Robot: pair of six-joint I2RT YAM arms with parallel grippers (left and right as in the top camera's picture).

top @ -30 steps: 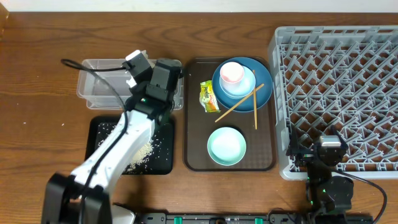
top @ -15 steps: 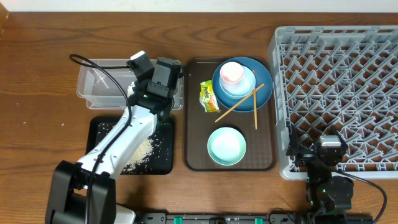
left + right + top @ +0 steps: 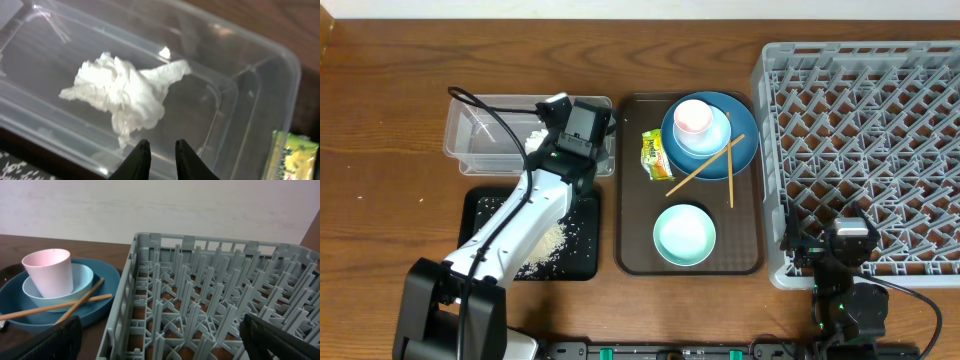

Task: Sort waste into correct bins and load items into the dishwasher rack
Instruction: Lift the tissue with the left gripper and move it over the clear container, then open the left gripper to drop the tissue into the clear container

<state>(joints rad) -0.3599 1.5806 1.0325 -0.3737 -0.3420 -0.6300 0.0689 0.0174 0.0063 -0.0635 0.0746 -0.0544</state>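
Observation:
The crumpled white tissue (image 3: 120,92) lies loose inside the clear tub (image 3: 470,140). My left gripper (image 3: 159,145) hovers just above the tub's near wall, its jaws a narrow gap apart with nothing between them. Rice grains (image 3: 550,240) lie scattered on the black tray (image 3: 485,205). The snack wrapper (image 3: 653,155) rests on the brown tray beside the blue plate (image 3: 745,150), which carries the pale-blue bowl (image 3: 705,140), pink cup (image 3: 692,117) and chopsticks (image 3: 705,165). The mint bowl (image 3: 684,235) sits below them. My right gripper (image 3: 162,342) stands wide open and empty at the grey rack's (image 3: 865,130) near-left corner.
The dark brown serving tray (image 3: 630,250) lies between the two bins and the rack. Bare wooden table stretches to the left of the tub.
The left wrist has shifted slightly right over the tub. The tissue now lies free in the tub, and the jaws have narrowed again. The right arm has not moved.

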